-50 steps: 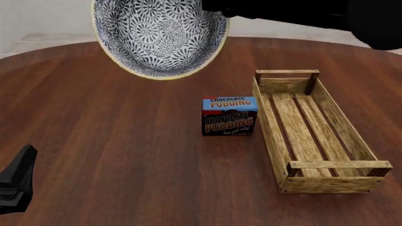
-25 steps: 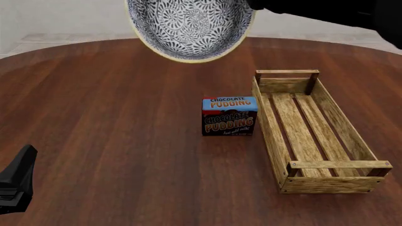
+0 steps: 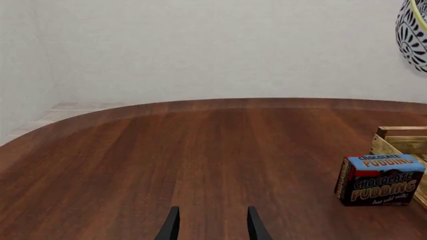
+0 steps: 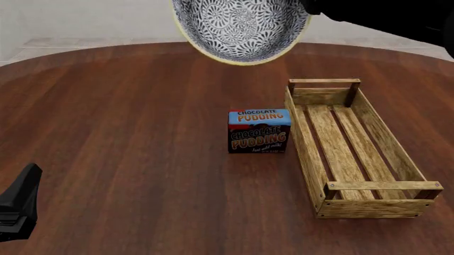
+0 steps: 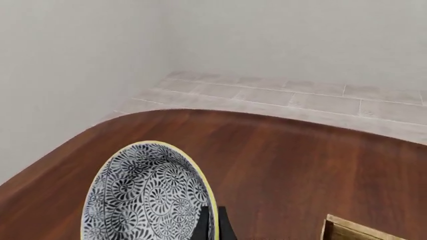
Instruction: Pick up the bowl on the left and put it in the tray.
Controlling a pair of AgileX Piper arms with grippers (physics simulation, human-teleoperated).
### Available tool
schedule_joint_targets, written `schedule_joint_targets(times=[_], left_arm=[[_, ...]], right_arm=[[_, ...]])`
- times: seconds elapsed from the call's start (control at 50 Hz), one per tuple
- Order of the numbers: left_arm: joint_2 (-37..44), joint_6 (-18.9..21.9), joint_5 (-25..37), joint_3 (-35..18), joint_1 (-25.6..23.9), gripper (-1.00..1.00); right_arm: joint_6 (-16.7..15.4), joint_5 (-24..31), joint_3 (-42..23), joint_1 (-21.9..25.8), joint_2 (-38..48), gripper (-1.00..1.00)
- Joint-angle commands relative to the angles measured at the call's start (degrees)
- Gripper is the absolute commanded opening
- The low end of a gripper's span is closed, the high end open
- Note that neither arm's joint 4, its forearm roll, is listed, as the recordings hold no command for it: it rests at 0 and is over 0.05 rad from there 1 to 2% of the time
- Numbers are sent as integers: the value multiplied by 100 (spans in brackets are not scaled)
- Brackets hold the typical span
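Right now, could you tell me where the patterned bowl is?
In the front view the bowl hangs tilted in the air, held at its rim by the right gripper, above the table's far side, beyond the chocolate pudding box.

You can read print only on the pudding box (image 4: 260,131): "CHOCOLATE PUDDING" on its blue top band, and again in larger orange letters on its dark front. The small line beneath is too tiny to make out.

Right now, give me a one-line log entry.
right hand: holding bowl aloft, tilted | tray: empty | left hand: open, idle
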Motion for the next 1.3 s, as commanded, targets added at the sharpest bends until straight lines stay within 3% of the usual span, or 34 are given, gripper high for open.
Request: schedule_joint_targets(times=[0.02, 0.48, 0.74, 1.3], left_arm=[[0, 0, 0, 0, 0, 100], [0, 0, 0, 0, 0, 100], [0, 0, 0, 0, 0, 100], [0, 0, 0, 0, 0, 100]], right_arm=[[296, -254, 272, -236, -148, -100], [889, -548, 856, -520, -548, -100], [1274, -651, 1087, -1129, -484, -100], [1462, -767, 1386, -1619, -653, -100]])
